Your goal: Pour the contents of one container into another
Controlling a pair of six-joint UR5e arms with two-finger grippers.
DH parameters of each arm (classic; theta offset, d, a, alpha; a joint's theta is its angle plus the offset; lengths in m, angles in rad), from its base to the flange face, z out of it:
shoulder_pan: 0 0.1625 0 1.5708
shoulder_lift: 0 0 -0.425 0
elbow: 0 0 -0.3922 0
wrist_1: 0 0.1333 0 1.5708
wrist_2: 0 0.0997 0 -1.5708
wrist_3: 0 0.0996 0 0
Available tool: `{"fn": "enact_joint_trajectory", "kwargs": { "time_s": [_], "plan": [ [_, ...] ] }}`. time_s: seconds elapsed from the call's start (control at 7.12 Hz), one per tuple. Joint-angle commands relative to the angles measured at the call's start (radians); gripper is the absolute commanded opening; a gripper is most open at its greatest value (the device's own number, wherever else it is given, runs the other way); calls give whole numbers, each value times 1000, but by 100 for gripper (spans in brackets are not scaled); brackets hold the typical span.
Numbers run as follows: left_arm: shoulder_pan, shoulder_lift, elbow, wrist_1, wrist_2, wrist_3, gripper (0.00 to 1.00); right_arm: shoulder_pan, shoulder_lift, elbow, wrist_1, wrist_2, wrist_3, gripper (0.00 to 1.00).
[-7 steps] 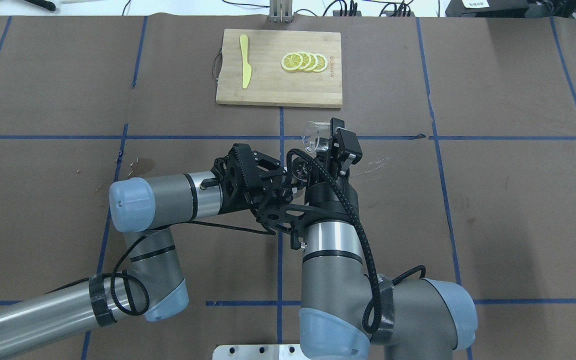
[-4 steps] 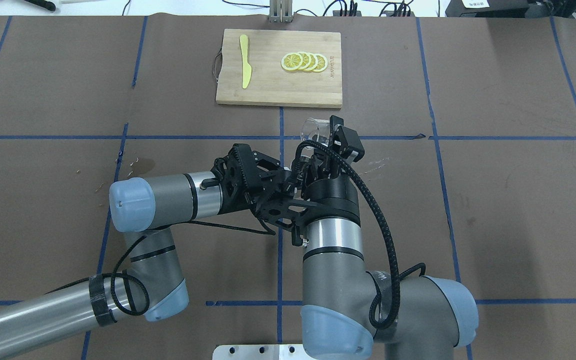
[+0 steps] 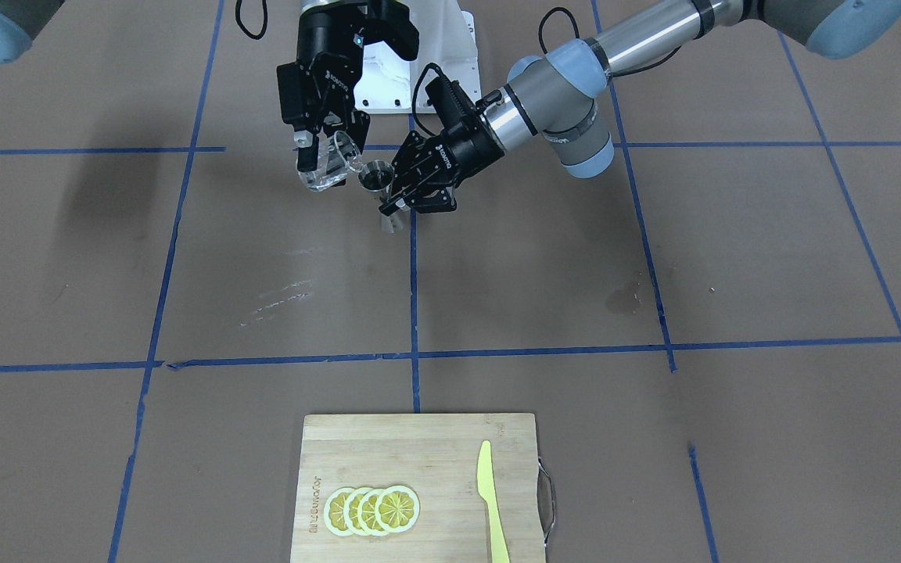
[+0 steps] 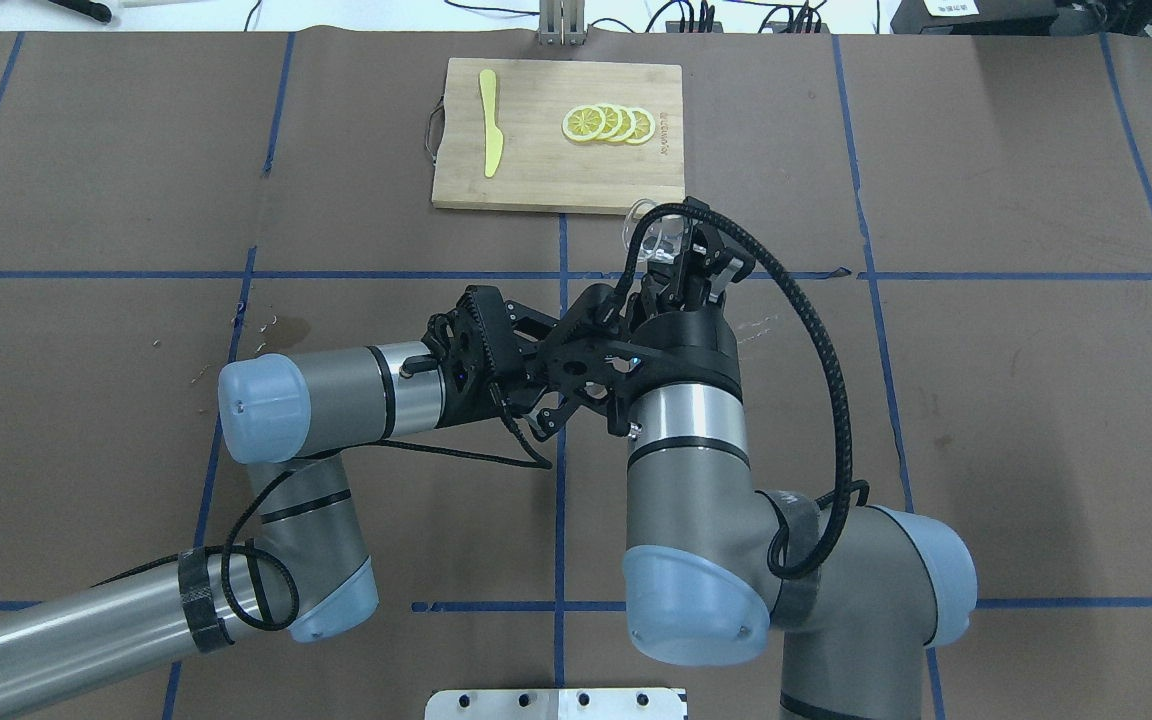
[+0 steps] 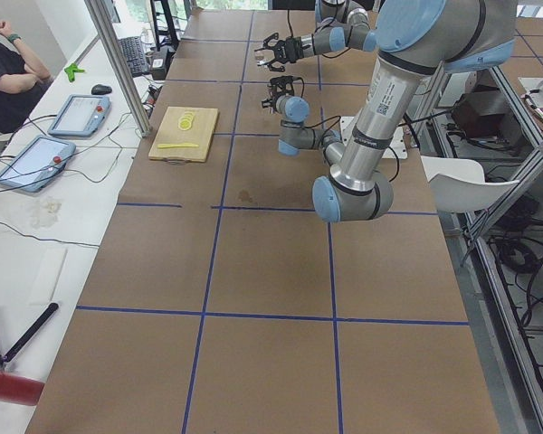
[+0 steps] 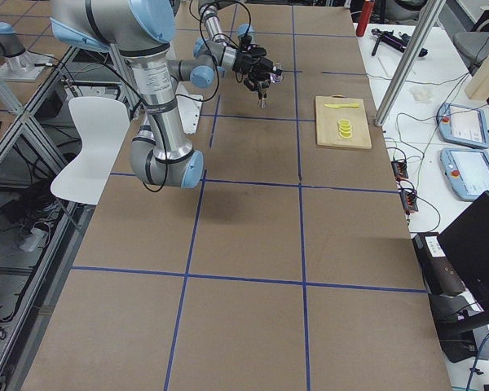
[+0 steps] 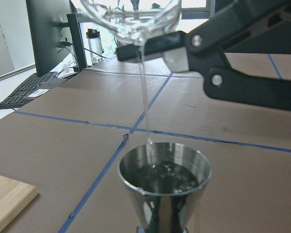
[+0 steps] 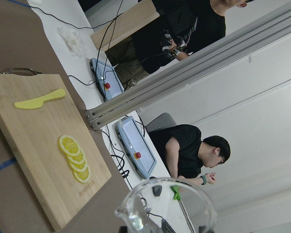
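Observation:
The container, a clear cup (image 3: 327,163), is tipped over in my right gripper (image 3: 316,160), which is shut on it. A thin stream of water runs from its lip (image 7: 136,29) into the steel jigger (image 7: 165,187), which is partly full. My left gripper (image 3: 397,197) is shut on the jigger (image 3: 376,178) at its waist and holds it upright above the table. In the overhead view the cup (image 4: 658,235) shows beyond my right wrist, and the jigger is hidden under that arm. The cup's rim (image 8: 167,206) fills the bottom of the right wrist view.
A wooden cutting board (image 4: 556,175) lies at the far middle of the table with lemon slices (image 4: 608,123) and a yellow knife (image 4: 489,122) on it. People (image 8: 189,150) sit at a side bench with tablets beyond the board. Brown paper with blue tape lines covers the table.
My right wrist has rolled and shifted away from the base, turning the cup back toward upright. Its cable has swung out to the right. The left arm has stayed put.

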Motion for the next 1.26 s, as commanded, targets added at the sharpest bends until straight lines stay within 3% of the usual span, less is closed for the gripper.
{"fn": "enact_joint_trajectory", "kwargs": {
  "time_s": [0.0,0.56,1.12],
  "plan": [
    [-5,0,0,3,0,-3,0,62,-8,0,0,39,-4,0],
    [-91,15,0,1,-27,-29,0,87,-29,-1,3,45,-9,0],
    [-128,177,-93,-45,-64,-136,0,84,-37,-1,5,43,-9,0]
  ]
}}
